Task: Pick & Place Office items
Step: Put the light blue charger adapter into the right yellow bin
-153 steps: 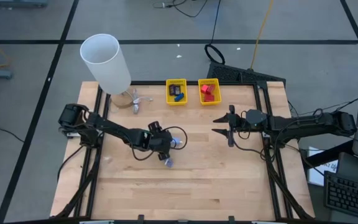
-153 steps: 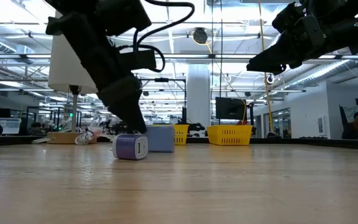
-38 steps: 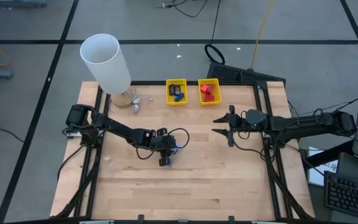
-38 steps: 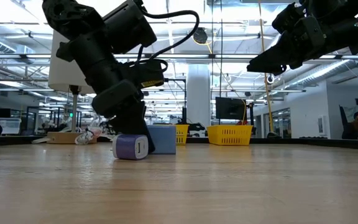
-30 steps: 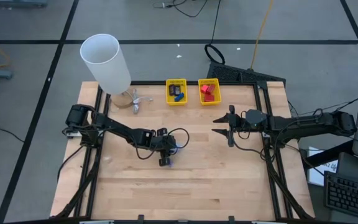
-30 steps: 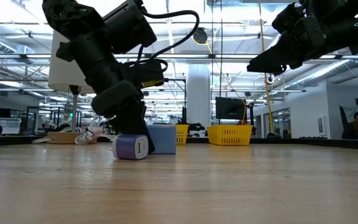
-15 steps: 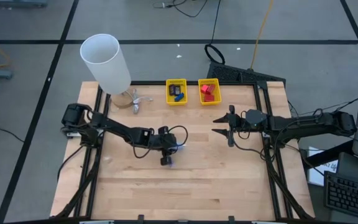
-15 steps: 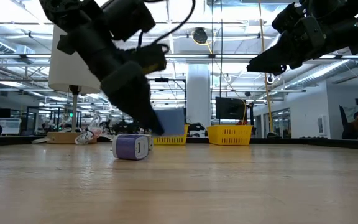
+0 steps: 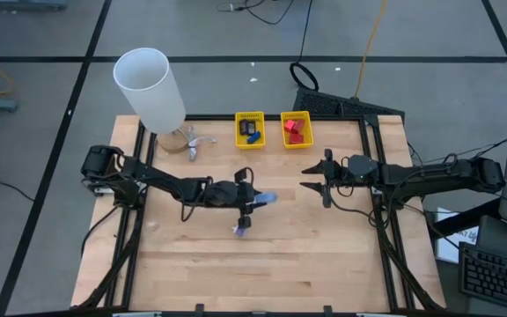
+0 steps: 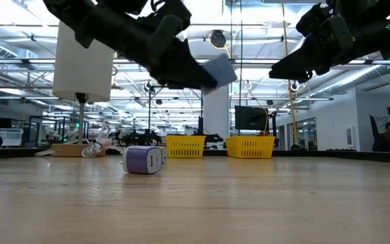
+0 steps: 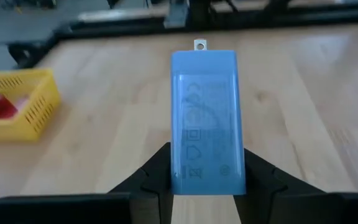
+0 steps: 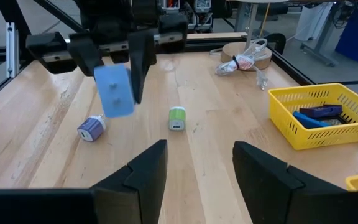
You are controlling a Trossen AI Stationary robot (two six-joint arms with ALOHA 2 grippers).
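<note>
My left gripper [image 9: 253, 201] is over the middle of the table, shut on a blue rectangular adapter [image 11: 205, 118], which the low view shows well above the wood [image 10: 217, 70]. A small purple item [image 9: 240, 227] lies on its side on the table below it. In the right wrist view a small green item [image 12: 177, 118] stands near the purple item [image 12: 92, 129]. My right gripper [image 9: 311, 176] hovers open to the right of centre, holding nothing. My left gripper pinches the blue adapter between its two fingers [image 11: 253, 171], on the two long narrow sides near its rear end [image 11: 182, 168]. The fingers come nearly level from the table's left and lie along the adapter. It is lifted clear and sticks out ahead, metal prong end foremost.
Two yellow mesh baskets stand at the far edge, one with dark and blue items [image 9: 250, 129], one with red items [image 9: 295, 129]. A tall white cylinder [image 9: 150, 88] and a cable bundle [image 9: 187, 141] are at the far left. Bare wood lies along the near side.
My left gripper has risen and tipped from pointing steeply down to nearly level, shifting a little toward the table's right edge. The blue adapter, which stood on the table beside the purple item, is now lifted clear. The purple item has stayed put.
</note>
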